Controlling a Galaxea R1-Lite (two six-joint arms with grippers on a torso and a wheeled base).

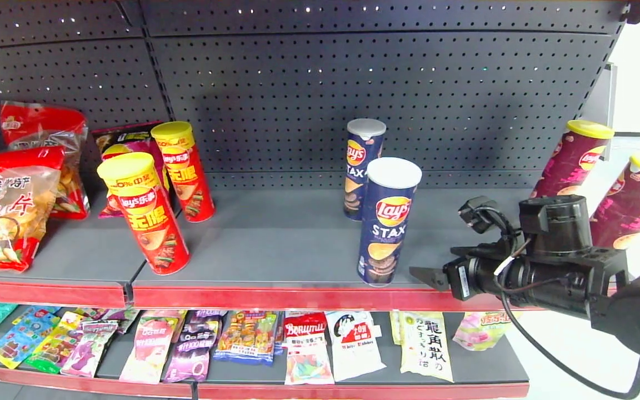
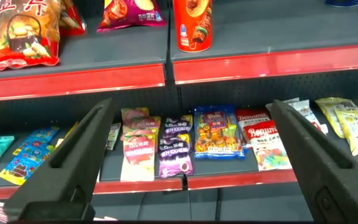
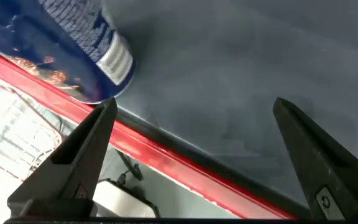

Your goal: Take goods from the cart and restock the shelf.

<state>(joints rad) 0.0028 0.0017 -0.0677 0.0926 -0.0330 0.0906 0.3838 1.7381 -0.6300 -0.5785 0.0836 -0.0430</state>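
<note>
hovering beside the front blue can, right claw is released; left claw released too.

Shelf deck, centre: metal, finished smooth matt grey.
Back panel, upper half: perforated metal, coated matt dark grey.
Edge strip, below centre: glossy red.
Blue canister, centre: glossy printed wrap, capped in smooth white plastic.
Snack bags, left: crinkled glossy film.
Right gripper: matt black plastic.
</note>
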